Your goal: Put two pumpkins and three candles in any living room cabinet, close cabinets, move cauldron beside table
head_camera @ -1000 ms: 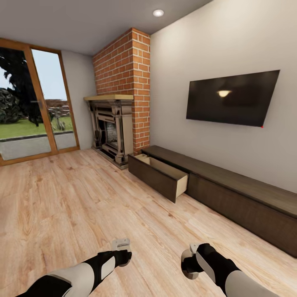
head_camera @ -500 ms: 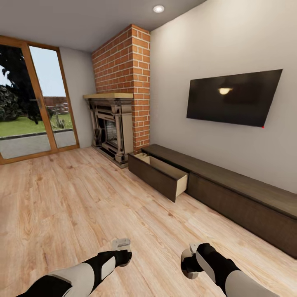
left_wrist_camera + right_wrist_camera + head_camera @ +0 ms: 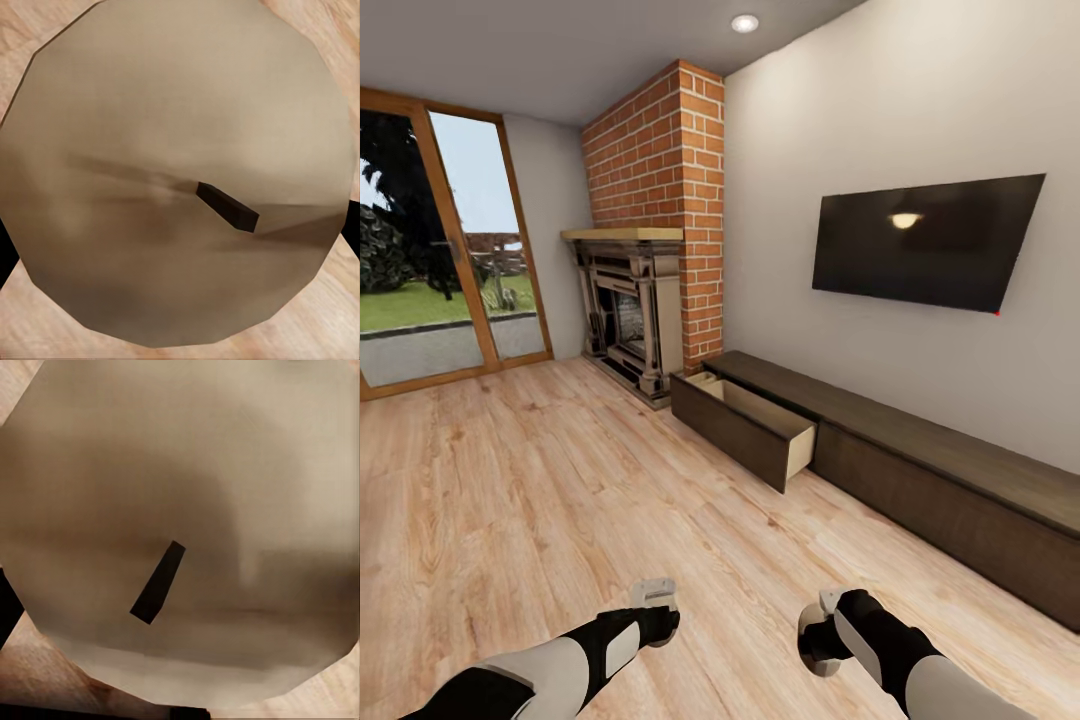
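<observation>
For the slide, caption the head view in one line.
Both grippers, left and right, low over plank floor, facing the dark cabinet with one drawer pulled open beside the fireplace.

Brick chimney point(image 3: 665, 200) with grey fireplace point(image 3: 628, 320) at centre; wall television point(image 3: 925, 240) at right; glazed door point(image 3: 435, 245) at left.

a tan candle point(image 3: 150, 135) top with a short dark wick point(image 3: 227, 207), seemingly held close, over wood floor point(image 3: 315, 330).

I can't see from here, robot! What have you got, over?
Left gripper and right gripper: each shut on a candle. Cabinet drawer open ahead. Floor between looks bare.
</observation>
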Robot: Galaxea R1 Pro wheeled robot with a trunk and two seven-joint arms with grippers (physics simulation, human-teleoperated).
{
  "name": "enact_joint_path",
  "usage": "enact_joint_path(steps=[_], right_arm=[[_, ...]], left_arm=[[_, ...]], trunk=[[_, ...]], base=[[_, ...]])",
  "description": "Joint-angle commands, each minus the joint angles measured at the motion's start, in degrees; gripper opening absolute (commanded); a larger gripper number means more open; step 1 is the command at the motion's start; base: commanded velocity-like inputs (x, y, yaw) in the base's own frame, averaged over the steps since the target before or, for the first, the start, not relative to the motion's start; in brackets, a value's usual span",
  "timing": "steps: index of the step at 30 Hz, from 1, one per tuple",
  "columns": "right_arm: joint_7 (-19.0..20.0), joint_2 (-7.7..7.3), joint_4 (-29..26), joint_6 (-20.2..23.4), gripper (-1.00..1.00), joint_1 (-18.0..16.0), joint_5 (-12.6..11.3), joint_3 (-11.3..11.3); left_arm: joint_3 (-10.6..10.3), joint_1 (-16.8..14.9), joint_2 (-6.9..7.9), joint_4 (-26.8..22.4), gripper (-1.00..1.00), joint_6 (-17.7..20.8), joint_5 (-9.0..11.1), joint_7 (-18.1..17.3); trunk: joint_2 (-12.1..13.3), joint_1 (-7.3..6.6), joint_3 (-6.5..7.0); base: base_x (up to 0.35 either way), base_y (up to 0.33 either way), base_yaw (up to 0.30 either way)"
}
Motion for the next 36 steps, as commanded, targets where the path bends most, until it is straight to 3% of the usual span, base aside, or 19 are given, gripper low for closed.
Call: enact_joint_path(steps=[1,12,19,36], right_arm=[[-0.2,-0.07,-0.1,0.2,-1.0,0.0,-0.5,0.4],[-0.2,-0.15,-0.1,0.2,-1.0,0.0,-0.5,0.4],[-0.2,-0.15,-0.1,0.2,-1.0,0.0,-0.5,0.3],[-0.2,-0.15,-0.1,0.2,-1.0,0.0,-0.5,0.4]], left_arm=[[-0.5,-0.1,-0.03,0.1,-1.0,0.1,0.5,0.1],[-0.5,-0.1,-0.11,0.1,-1.0,0.0,0.5,0.1],[-0.5,-0.1,-0.12,0.1,-1.0,0.0,0.6,0.1],[-0.5,-0.1,-0.12,0.1,-1.0,0.1,0.6,0.1]], trunk=[[0.4,-0.23,0.03],[4.8,-2.65,1.65],[4.8,-2.65,1.65],[4.8,-2.65,1.65]], base=[[0.0,0.0,0.0],[0.0,0.0,0.0],[0.041,0.013,0.0],[0.291,0.145,0.0]])
